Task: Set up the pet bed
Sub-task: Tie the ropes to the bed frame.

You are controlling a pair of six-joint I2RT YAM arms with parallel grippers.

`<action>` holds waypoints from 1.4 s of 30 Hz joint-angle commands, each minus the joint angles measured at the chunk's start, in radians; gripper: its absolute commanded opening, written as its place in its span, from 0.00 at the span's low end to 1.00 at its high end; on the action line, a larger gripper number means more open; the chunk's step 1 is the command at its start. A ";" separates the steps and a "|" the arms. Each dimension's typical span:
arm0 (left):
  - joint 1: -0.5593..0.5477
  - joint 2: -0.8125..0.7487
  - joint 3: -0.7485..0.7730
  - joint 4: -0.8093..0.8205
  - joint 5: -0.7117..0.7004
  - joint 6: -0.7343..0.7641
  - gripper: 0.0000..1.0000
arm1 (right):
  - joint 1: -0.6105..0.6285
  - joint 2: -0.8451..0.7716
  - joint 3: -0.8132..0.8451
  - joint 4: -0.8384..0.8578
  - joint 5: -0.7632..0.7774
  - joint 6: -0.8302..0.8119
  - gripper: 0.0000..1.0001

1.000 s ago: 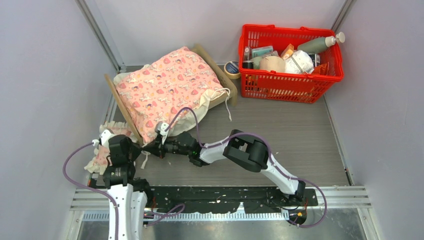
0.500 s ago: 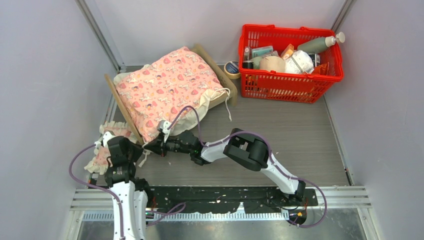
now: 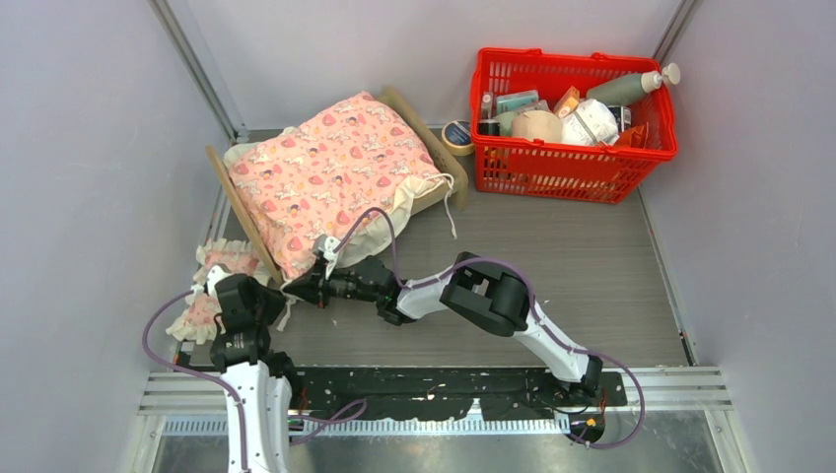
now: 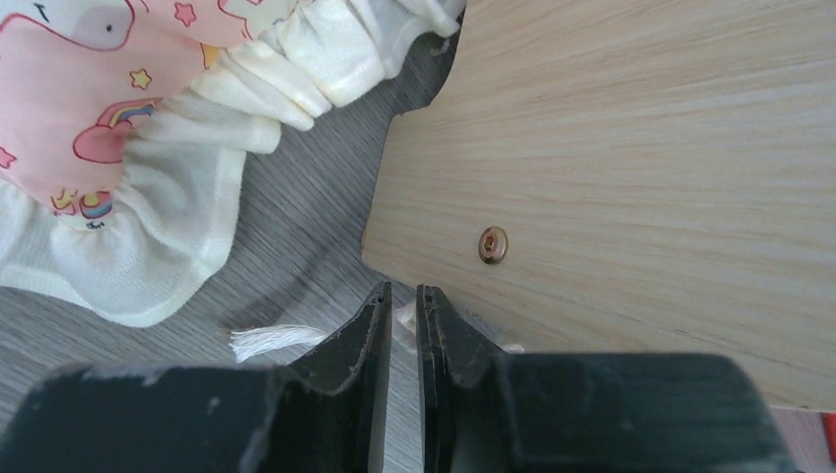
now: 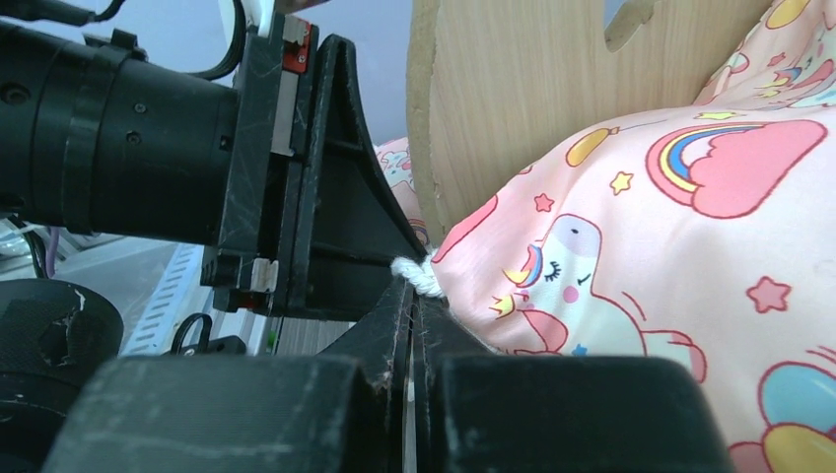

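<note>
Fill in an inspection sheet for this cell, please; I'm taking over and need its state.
Surface: grey table.
Job's things: pet bed covered by pink blanket; pillow on table beside headboard.
Clutter: full red basket, tape roll beside it.
Grippers: left gripper part open at white cord by headboard; right gripper shut on white cord at blanket edge.
Cables: purple cables loop off both arms.
Surroundings: lilac walls.

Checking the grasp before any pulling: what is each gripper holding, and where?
The white cord: right gripper pinches it at the blanket corner, left gripper is part open near its frayed end.
</note>
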 commanded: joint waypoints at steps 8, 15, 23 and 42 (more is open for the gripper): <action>0.002 -0.012 -0.032 0.082 0.081 -0.038 0.18 | -0.017 0.015 0.005 0.050 0.072 0.114 0.19; 0.002 -0.012 -0.055 0.124 0.093 -0.056 0.18 | -0.019 0.017 -0.006 0.081 0.067 0.153 0.20; 0.002 -0.006 -0.068 0.165 0.078 -0.063 0.18 | -0.018 0.023 -0.021 0.127 0.047 0.181 0.26; 0.002 0.014 -0.067 0.188 0.028 -0.046 0.18 | -0.019 0.043 -0.002 0.126 0.028 0.174 0.35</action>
